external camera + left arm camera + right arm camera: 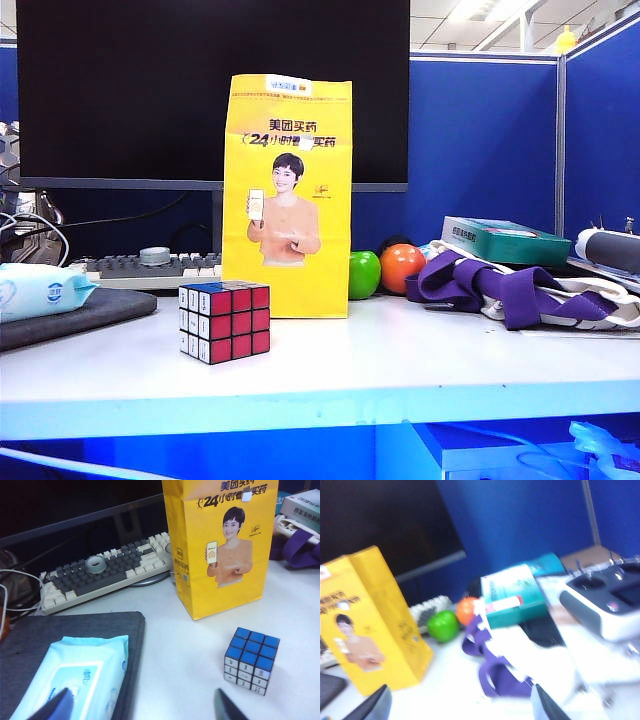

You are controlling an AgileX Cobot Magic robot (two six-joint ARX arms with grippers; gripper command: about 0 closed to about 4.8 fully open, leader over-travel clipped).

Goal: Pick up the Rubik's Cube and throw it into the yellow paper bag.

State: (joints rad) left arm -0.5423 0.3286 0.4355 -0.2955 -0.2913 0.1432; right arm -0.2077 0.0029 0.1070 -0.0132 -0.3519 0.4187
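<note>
From the exterior view I see neither arm. The cube (225, 321) sits on the table (400, 365) near the front edge, just in front of the bag (288, 195) at about its 7 o'clock and apart from it. The bag stands upright, mouth up.

On the left wrist view, my left gripper (142, 707) hangs above the table with its fingers spread apart and nothing between them. The cube (251, 660) lies at about 2 o'clock from the fingertip gap, blue face up, and the bag (220, 545) stands beyond it at 1 o'clock. I judge this arm the nearer one; it needs to shift toward the cube and drop.

On the right wrist view, blurred, my right gripper (460, 705) is also spread and empty. The cube isn't visible here; the bag (370, 625) stands at 10 o'clock, so I judge this arm the worse placed.
</note>
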